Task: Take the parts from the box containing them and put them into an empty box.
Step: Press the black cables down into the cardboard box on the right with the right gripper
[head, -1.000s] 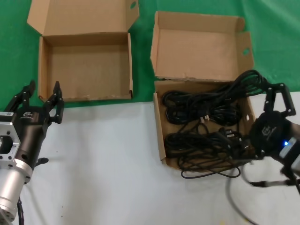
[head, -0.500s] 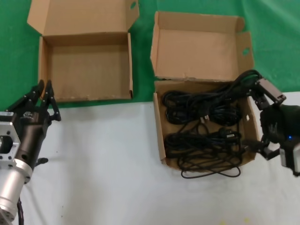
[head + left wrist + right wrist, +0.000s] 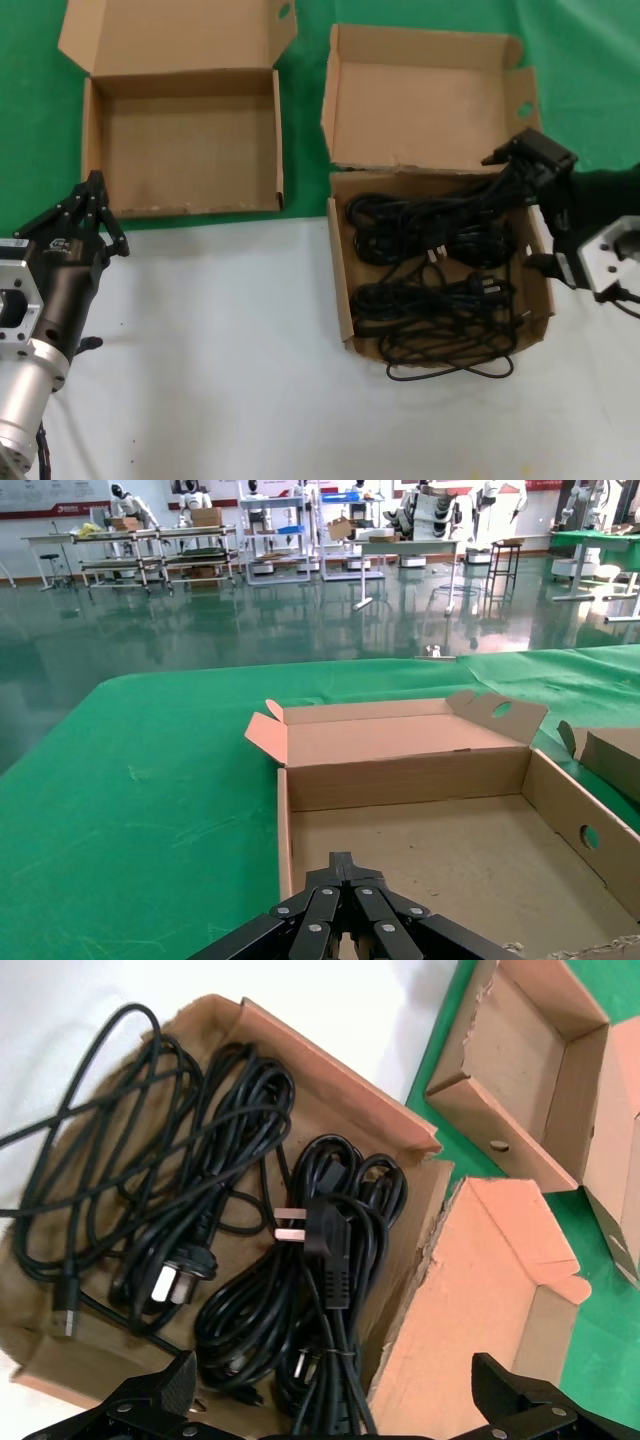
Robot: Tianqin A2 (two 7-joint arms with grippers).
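from the head view, you have nothing moved yet: all the parts [image 3: 432, 270] lie in the box containing them [image 3: 440, 345] at 3 o'clock, an empty box [image 3: 185, 150] at 10 o'clock holds none. the right gripper [image 3: 535, 210] hangs over the cords' 3 o'clock edge (holding nothing). in the left wrist view, the left gripper [image 3: 345, 905] has fingers pinched together. the right wrist view shows fingers [image 3: 165, 1390] spread wide above the cords.
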